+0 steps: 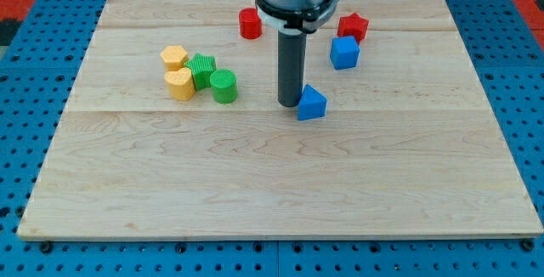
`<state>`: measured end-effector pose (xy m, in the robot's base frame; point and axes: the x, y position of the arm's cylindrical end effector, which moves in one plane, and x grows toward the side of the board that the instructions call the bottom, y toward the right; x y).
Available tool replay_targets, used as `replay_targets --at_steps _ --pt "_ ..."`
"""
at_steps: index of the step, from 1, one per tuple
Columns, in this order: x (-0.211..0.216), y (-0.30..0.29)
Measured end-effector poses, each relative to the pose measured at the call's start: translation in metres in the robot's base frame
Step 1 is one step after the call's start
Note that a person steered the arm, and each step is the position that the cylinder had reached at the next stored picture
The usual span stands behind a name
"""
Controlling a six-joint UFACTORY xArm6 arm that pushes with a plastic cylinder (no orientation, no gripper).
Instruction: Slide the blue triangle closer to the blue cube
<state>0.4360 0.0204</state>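
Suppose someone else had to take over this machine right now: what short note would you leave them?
No claw here: my tip rests on the board, right against the view's left side of the blue triangle.
The blue cube sits toward the view's top right of the triangle, beside the red star-shaped block.
Done: tip is lined up at the triangle.
Left: the two blue blocks are clearly apart; push the triangle up and right toward the cube.

Our tip (290,104) touching the blue triangle (312,104) from its 9 o'clock side, blue cube (344,53) at the triangle's 1 o'clock, apart, red star-shaped block (352,27) just beyond our cube.
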Motion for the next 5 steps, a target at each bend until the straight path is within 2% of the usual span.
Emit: replay_targets --at_steps 1,2,5 --pt "0.027 -0.012" --pt "0.035 0.012" --pt "-0.014 0.043"
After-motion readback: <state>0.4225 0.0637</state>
